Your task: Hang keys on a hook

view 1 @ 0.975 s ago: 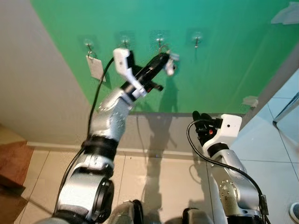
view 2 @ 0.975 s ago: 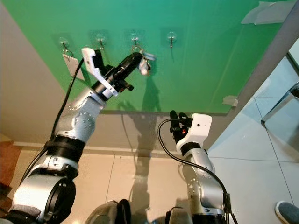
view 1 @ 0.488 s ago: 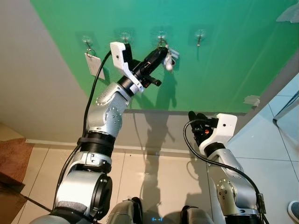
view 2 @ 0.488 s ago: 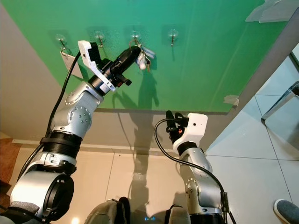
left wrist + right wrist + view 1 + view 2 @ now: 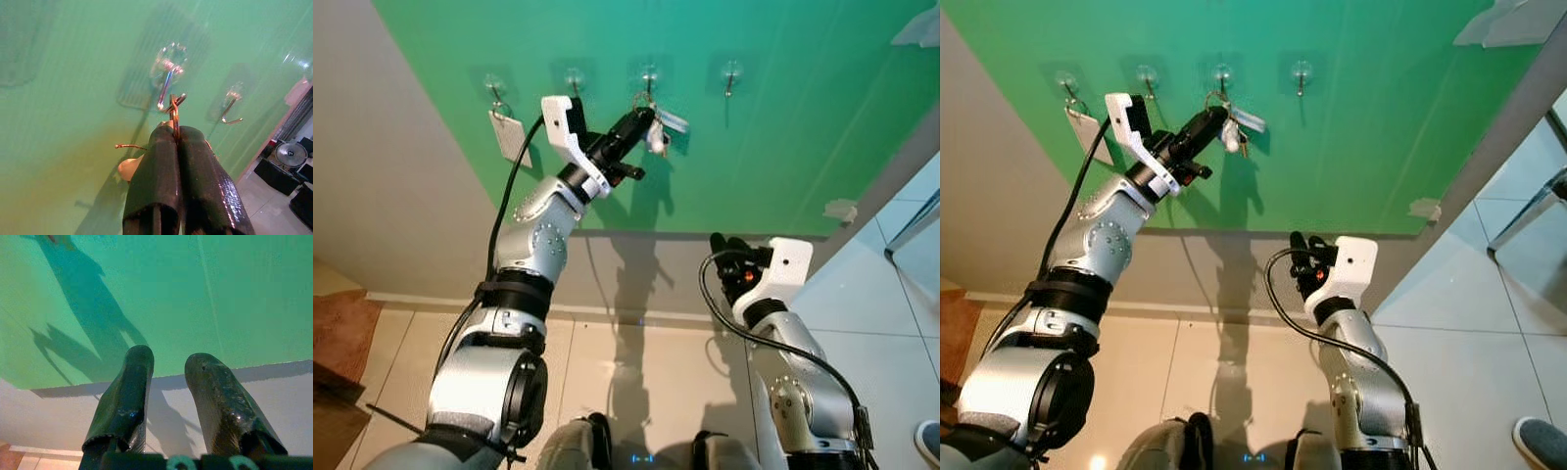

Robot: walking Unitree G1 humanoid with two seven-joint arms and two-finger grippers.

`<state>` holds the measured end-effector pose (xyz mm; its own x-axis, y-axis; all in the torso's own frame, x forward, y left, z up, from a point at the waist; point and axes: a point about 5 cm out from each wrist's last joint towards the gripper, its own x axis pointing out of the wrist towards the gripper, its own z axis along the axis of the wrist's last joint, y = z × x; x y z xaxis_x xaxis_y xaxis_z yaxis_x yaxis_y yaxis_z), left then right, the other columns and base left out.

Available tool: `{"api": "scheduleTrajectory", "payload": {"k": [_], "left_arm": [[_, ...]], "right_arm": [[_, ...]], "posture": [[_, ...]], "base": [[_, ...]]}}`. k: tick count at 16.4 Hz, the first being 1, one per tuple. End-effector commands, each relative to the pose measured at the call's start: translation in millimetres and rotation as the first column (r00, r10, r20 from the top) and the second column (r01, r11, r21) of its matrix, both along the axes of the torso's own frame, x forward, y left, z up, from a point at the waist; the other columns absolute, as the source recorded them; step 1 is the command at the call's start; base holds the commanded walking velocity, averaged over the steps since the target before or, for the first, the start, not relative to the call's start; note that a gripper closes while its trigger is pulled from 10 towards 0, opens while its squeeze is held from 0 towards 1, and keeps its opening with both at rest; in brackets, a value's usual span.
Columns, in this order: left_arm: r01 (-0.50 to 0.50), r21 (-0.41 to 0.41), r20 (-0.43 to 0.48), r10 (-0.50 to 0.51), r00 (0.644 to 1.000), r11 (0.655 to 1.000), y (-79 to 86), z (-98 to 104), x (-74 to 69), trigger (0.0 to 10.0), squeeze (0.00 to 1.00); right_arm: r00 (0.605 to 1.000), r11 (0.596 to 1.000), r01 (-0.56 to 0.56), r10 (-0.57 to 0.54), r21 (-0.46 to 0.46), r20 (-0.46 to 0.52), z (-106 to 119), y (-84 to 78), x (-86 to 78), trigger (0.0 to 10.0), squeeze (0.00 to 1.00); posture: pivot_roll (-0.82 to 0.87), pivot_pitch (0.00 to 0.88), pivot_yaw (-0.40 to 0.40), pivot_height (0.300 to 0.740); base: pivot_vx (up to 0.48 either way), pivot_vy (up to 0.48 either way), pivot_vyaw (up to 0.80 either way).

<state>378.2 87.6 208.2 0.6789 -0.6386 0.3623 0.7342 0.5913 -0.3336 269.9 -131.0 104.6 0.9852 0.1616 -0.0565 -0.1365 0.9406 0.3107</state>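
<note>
Since a second ago the left gripper (image 5: 641, 119) has crept slightly down and to the left, keeping the keys (image 5: 658, 132) at the third hook (image 5: 649, 80); the ring sits level with the hook's tip. From where I stand, the left arm is stretched up toward twelve o'clock, and in its wrist view the two black fingers (image 5: 155, 176) are pressed tight together, pinching the thin wire key ring (image 5: 174, 113), whose top loop touches or very nearly touches the hook's bent end. I can't say for sure whether the ring has slipped over the tip yet. The key blades and a pale fob dangle off the ring at about three o'clock from the fingertips. Four clear stick-on hooks run in a row; the first, over at nine o'clock from the gripper, already carries a white tag (image 5: 508, 135), the second hook (image 5: 573, 78) and fourth hook (image 5: 731, 73) are bare. The right gripper (image 5: 732, 247) waits low by the grey wall band, fingers spread apart and holding nothing. My guess is the job is close to done: a small lift and settle onto the hook, then a release.
</note>
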Motion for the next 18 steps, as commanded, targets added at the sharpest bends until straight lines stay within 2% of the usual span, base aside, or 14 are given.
{"api": "scheduleTrajectory", "payload": {"k": [1,11,14,15,18], "left_arm": [[0.005,0.000,0.028,-0.005,1.000,1.000,0.1,8,2.0,10.0,0.00],[-0.006,-0.028,-0.032,0.005,0.999,1.000,0.2,-8,1.1,10.0,0.00],[-0.011,-0.041,-0.092,0.008,0.996,0.999,1.7,-18,0.9,10.0,0.00],[0.005,-0.053,-0.104,-0.011,0.994,0.999,0.9,-20,-0.5,10.0,1.00],[-0.008,-0.061,-0.100,0.002,0.995,0.998,0.8,-18,-0.4,10.0,1.00]], "right_arm": [[1.000,1.000,0.012,-0.012,0.016,-0.009,-1,-2.1,-3.6,10.0,0.00],[1.000,1.000,0.013,-0.013,0.014,-0.001,3,-3.5,-3.3,10.0,0.00],[1.000,1.000,0.011,-0.011,0.013,0.001,5,-3.8,-3.6,10.0,0.00],[1.000,1.000,0.012,-0.012,0.012,0.001,5,-4.1,-3.7,10.0,0.00],[1.000,1.000,0.011,-0.011,0.012,0.001,6,-4.3,-3.9,10.0,0.00]], "posture": [[-0.04,0.196,0.080,0.740],[-0.05,0.192,0.077,0.740],[-0.05,0.194,0.074,0.740],[-0.05,0.195,0.074,0.740],[-0.05,0.194,0.072,0.740]], "base": [[0.000,0.000,0.00],[0.000,0.000,0.00],[0.000,0.000,0.00],[0.000,0.000,0.00],[0.000,0.000,0.00]]}}
